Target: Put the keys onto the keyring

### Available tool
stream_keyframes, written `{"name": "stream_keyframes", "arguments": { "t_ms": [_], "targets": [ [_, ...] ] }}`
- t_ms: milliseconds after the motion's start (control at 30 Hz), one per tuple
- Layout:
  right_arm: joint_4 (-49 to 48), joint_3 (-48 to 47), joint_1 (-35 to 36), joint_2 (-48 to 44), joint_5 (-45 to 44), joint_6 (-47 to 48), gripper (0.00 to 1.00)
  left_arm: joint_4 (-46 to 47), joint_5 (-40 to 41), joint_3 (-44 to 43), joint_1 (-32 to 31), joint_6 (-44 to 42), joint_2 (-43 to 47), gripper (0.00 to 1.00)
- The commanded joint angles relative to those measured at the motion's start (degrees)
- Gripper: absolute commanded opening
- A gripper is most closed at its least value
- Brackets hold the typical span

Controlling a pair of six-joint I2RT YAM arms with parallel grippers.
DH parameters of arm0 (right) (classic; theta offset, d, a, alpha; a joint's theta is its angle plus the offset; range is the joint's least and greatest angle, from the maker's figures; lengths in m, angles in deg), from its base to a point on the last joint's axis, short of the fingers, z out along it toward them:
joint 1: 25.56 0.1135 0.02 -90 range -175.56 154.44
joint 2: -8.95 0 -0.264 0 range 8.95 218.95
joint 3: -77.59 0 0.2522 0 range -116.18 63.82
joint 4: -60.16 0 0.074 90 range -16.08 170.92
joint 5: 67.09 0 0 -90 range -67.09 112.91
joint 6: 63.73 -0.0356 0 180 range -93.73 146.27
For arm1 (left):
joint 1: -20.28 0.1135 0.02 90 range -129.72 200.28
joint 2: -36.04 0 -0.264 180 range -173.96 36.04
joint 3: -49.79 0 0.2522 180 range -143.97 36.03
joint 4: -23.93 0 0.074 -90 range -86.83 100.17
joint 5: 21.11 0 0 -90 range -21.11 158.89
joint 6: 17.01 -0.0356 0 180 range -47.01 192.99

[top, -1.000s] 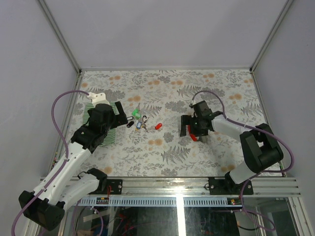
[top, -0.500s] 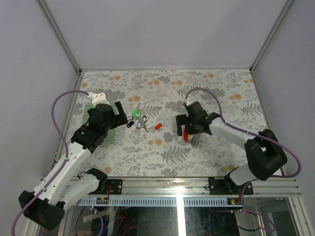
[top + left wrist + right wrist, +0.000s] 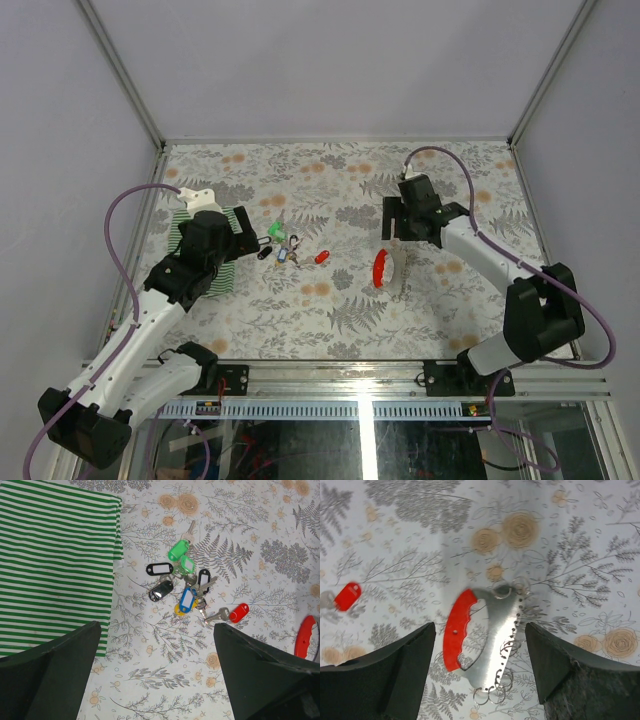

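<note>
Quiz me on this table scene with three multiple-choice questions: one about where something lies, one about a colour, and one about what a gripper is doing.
1. Seen from above, where does the striped cloth lie?
A. Left of the keys
B. At the table's right edge
C. Spread over the keys

2. What colour is the handle of the metal tool?
A. Green
B. Yellow
C. Red

3. How is the right gripper?
A. Shut on a key
B. Open and empty
C. Holding the tool

Answers:
1 A: the top view shows the cloth beside the keys, on their left.
2 C: the handle is red in the right wrist view.
3 B: its fingers stand wide apart with nothing between them, and the tool lies on the table.
</note>
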Motion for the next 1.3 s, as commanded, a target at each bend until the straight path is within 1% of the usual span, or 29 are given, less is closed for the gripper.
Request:
{"name": "stream_keyframes", "arguments": {
  "t_ms": [0,67,167,367,500,633,800,1067,1167,1267],
  "targets": [
    [2.5,-2.8,-4.5,5.1,-0.6,-2.5,0.76,1.6,1.1,0.2,0.4,0.4,0.5,1.00],
    [3.1,-3.4,-6.7,7.3,2.5,-1.3,0.74,1.6,1.0,0.2,0.3,0.3,0.6,1.00],
    [0.6,-2.6,-8.0,8.3,6.3,0.4,0.74,1.7,0.8,0.1,0.3,0.3,0.5,1.00],
    [-1.2,-3.7,-11.2,10.8,11.1,0.7,0.68,1.8,0.0,0.2,0.4,0.1,0.2,1.00],
    [-0.6,-5.0,-11.6,13.4,11.7,2.1,0.62,1.8,0.0,0.2,0.3,0.1,0.2,1.00],
    [-0.8,-4.9,-11.4,13.4,12.2,5.4,0.58,1.8,-0.1,0.2,0.3,0.1,0.2,1.00],
    [0.3,-5.1,-9.0,12.5,7.6,9.5,0.58,1.9,-0.3,0.2,0.4,0.0,0.0,1.00],
    [5.0,-9.3,-2.4,16.0,-1.6,14.3,0.58,2.0,-0.6,0.1,0.3,0.0,-0.1,1.00],
    [6.4,-10.4,-1.9,17.2,-3.4,15.6,0.56,1.9,-0.6,0.2,0.3,0.0,0.1,1.00],
    [7.6,-11.3,-1.5,18.2,-3.2,16.9,0.54,1.9,-0.6,0.2,0.3,0.0,0.0,1.00]
  ]
}}
